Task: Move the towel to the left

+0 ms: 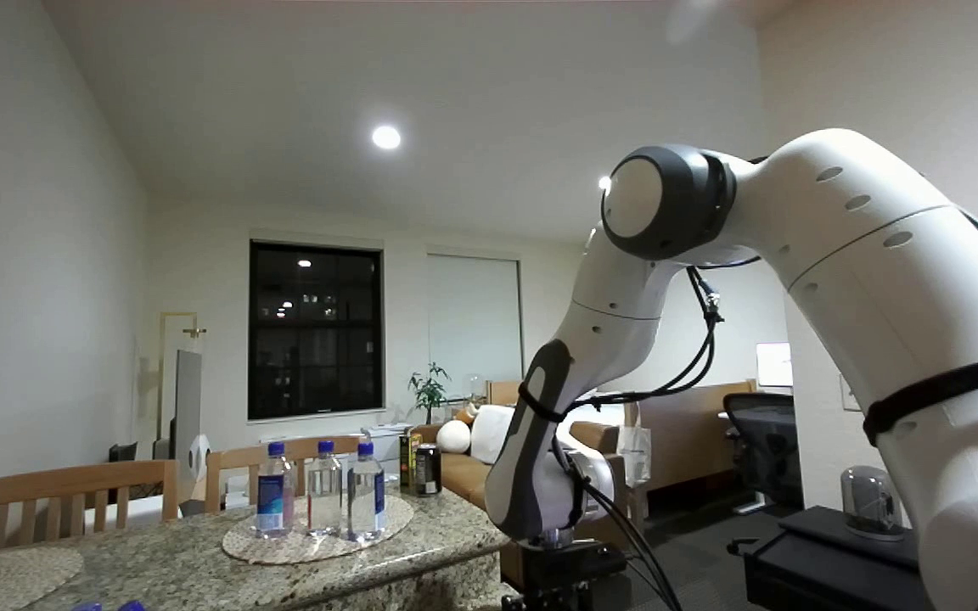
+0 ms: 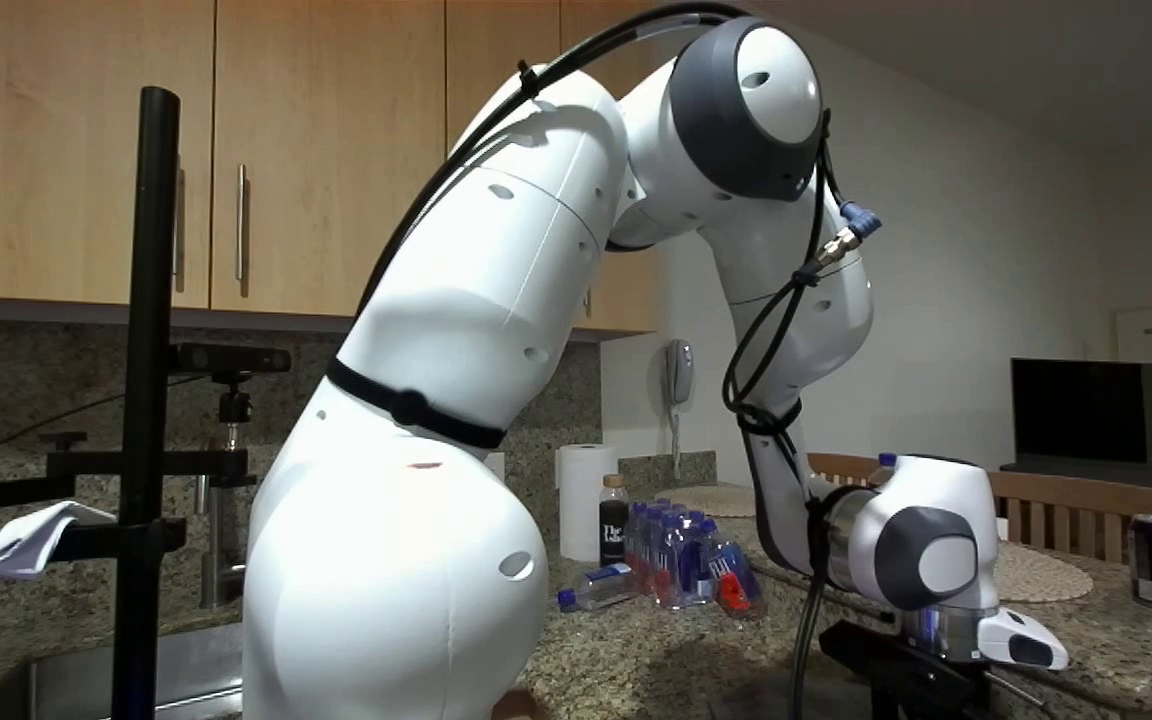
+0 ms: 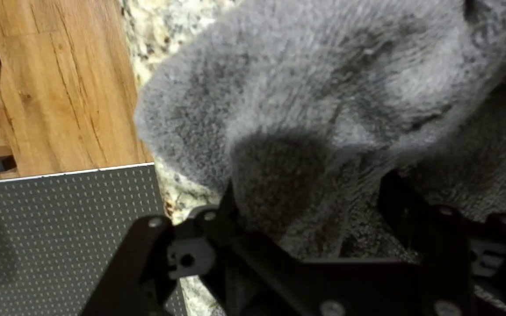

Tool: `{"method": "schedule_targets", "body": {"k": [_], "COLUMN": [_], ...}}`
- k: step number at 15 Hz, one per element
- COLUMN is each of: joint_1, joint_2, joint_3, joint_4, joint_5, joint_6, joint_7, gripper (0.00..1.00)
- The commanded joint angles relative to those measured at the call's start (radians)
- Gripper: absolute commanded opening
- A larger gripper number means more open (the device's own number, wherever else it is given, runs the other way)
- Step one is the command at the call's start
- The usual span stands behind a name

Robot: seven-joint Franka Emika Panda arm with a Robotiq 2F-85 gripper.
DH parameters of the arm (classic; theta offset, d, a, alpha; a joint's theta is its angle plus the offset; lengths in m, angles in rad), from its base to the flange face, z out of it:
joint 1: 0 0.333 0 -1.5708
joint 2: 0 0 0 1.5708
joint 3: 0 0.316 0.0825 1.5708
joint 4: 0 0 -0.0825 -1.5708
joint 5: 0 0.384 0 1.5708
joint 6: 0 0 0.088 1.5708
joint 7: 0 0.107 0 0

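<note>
A grey, fluffy towel [image 3: 288,87] lies bunched on the speckled stone counter in the wrist view. It fills much of the picture and reaches the counter's edge at its left. My gripper [image 3: 308,188] is low over the towel with its two black fingers wide apart. Folds of the towel stand between the fingers, and the left finger's tip is partly hidden by the cloth. The towel does not show in either exterior view. The gripper's body shows at the bottom edge in both exterior views [image 1: 561,577] [image 2: 906,675], with its fingers cut off.
Water bottles [image 1: 323,492] stand on a round woven mat [image 1: 285,552], beside a dark can [image 1: 428,469]. More bottles [image 2: 676,555] and a paper towel roll [image 2: 586,500] stand on the counter. A black post [image 2: 146,400] carries a camera. The counter edge [image 3: 147,48] drops to a wooden floor [image 3: 59,87].
</note>
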Motion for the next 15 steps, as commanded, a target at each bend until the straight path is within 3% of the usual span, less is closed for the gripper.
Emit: {"method": "schedule_targets", "body": {"k": [1, 7, 15], "joint_1": [0.017, 0.030, 0.030], "joint_2": [0.018, 0.018, 0.003], "joint_3": [-0.003, -0.005, 0.002], "joint_4": [-0.003, -0.007, -0.012], "joint_5": [0.020, 0.019, 0.027], "joint_6": [0.030, 0.030, 0.024], "joint_7": [0.030, 0.050, 0.052], "gripper": [0.47, 0.11, 0.11]}}
